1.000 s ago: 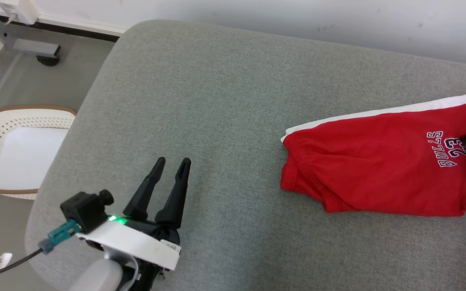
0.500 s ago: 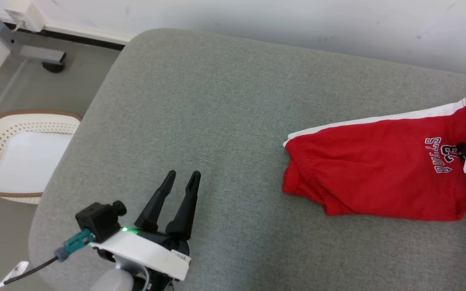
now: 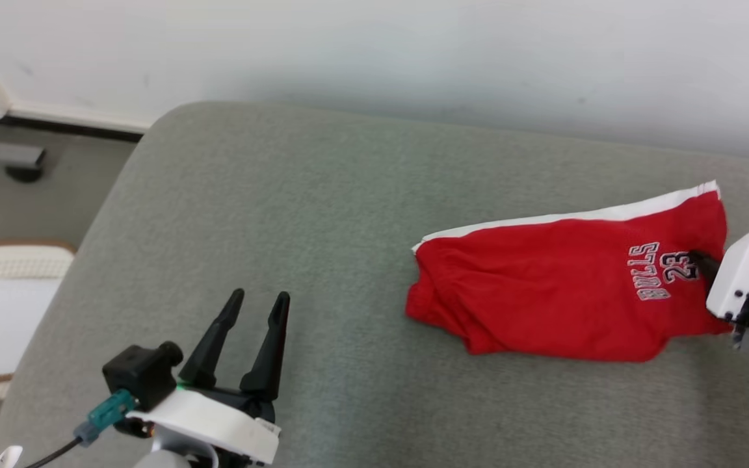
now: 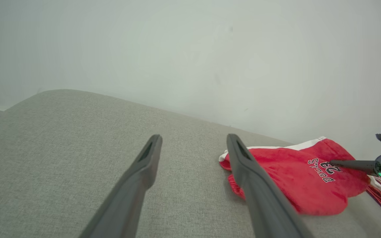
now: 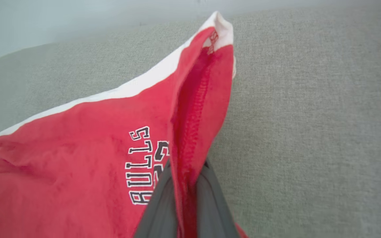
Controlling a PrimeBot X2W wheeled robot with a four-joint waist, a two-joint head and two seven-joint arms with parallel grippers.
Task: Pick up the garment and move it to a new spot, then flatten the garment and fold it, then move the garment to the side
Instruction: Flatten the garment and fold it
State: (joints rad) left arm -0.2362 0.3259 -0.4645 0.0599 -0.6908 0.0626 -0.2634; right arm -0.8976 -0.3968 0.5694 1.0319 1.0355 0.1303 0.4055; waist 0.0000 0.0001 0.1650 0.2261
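red shorts, white stripe, "BULLS 23"

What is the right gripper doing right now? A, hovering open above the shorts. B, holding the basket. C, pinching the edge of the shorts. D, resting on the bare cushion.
C: the right gripper has its two fingers closed on a red seamed edge of the shorts.
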